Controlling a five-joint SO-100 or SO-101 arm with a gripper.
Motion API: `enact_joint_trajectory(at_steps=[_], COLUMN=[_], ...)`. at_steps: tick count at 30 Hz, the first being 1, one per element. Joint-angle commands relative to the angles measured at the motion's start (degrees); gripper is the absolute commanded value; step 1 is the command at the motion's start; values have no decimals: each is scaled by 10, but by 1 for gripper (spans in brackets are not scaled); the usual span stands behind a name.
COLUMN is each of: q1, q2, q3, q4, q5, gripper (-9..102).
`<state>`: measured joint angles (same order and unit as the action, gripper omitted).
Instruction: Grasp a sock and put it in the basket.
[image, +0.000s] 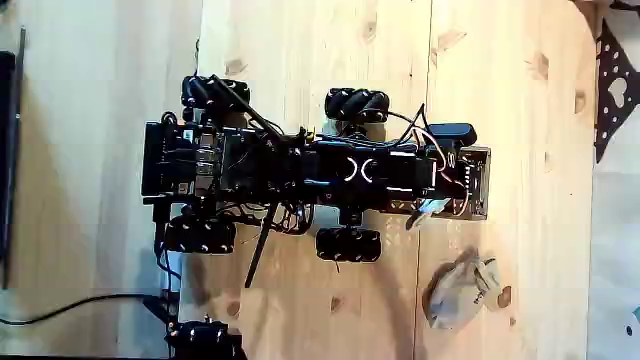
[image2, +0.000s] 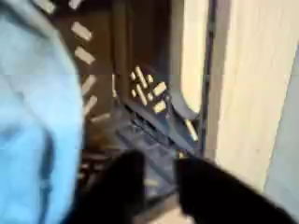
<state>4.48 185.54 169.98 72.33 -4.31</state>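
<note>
Arm (image: 350, 168) stretched flat over wheeled base; jaws shut in wrist view.

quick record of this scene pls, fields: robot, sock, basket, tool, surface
robot: wheeled base with arm, seen from above in the fixed view
sock: pale lump on the floor, lower right of the base, apart from it
basket: dark lattice wall close ahead in the wrist view
tool: fingers shut
surface: light wood boards
</note>
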Motion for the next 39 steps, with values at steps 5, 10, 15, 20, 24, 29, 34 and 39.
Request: enact_joint_trajectory(at_steps=[5, 10, 15, 20, 24, 29, 34, 39], q1=[-62, -68, -62, -24, -2, -4, -10, 11], q2=[6, 6, 6, 6, -45, -320, -580, -809], q3=[-2, -2, -3, -11, -56, -279, -552, -782], q4=[78, 79, 31, -28, -25, 5, 77, 104], q5=[4, 4, 4, -9, -9, 37, 120, 178], gripper=[2, 2, 2, 2, 2, 2, 2, 2])
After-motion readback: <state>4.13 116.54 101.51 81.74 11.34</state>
